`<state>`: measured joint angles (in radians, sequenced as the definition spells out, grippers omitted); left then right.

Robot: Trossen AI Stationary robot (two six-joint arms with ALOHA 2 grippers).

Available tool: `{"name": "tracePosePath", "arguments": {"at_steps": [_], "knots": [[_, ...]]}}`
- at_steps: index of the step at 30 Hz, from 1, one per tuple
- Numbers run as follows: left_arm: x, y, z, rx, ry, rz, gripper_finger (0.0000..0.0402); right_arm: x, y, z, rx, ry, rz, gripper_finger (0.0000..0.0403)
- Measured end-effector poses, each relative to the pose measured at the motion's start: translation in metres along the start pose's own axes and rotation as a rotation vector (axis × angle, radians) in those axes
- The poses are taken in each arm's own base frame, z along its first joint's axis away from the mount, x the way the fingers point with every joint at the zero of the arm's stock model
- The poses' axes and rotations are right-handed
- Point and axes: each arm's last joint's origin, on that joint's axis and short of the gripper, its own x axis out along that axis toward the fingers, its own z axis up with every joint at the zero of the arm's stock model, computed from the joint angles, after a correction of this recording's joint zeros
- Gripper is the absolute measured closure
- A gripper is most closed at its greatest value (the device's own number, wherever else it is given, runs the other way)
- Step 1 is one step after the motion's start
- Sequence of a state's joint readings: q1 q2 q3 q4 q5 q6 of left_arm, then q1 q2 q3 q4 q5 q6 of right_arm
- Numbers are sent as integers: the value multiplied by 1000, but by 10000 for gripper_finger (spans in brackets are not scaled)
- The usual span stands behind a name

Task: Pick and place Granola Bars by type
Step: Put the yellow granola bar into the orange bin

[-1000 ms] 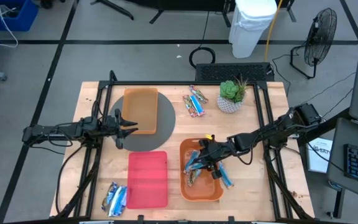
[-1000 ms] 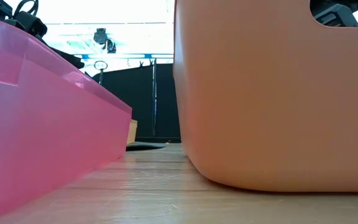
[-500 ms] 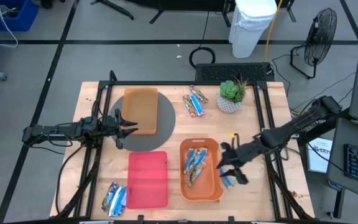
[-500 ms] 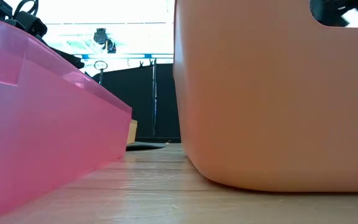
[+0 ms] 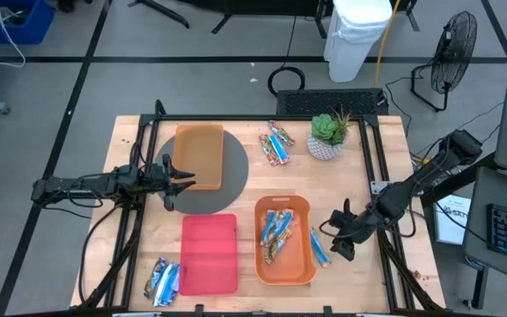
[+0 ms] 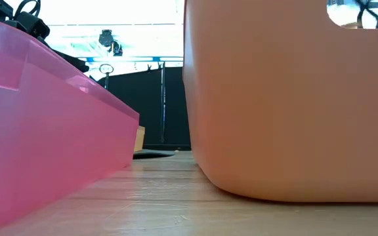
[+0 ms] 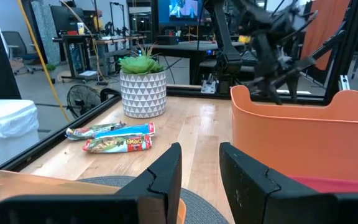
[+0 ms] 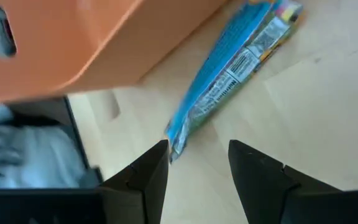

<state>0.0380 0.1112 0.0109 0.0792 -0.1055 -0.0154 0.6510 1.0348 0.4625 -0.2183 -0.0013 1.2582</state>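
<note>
Right gripper (image 5: pixel 341 239) is hovering empty, jaws parted, just at three o'clock of a blue granola bar (image 5: pixel 319 247) lying on the wood beside the orange tray (image 5: pixel 299 269). That tray is already holding several blue bars (image 5: pixel 275 231). Judging by this, the pick of the stray bar is in hand; next the fingers (image 8: pixel 146 174) need lowering astride it and closing. Left gripper (image 5: pixel 176 175), jaws partly parted and empty, is waiting over the grey mat (image 5: pixel 233 180) at nine o'clock. More bars are lying at twelve (image 5: pixel 276 146) and seven o'clock (image 5: pixel 163 280).
</note>
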Motion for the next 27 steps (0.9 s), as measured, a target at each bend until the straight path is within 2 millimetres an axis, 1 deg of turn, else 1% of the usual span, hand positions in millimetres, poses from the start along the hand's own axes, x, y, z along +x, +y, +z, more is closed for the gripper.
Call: {"name": "tracePosePath", "arguments": {"at_steps": [4,7,10,20,22,27], "knots": [[0,0,0,0,0,0,289,14,-21,-6,111,-38,143,244],[0,0,0,0,-1,0,289,19,-33,-11,160,-51,224,245],[0,0,0,0,-1,0,289,20,-41,-13,166,-50,230,249],[0,0,0,0,0,0,289,22,-42,-14,115,-53,212,257],[0,0,0,0,0,0,289,23,-38,-13,101,-50,206,257],[0,0,0,0,-1,0,289,30,-21,-12,60,-32,188,257]]}}
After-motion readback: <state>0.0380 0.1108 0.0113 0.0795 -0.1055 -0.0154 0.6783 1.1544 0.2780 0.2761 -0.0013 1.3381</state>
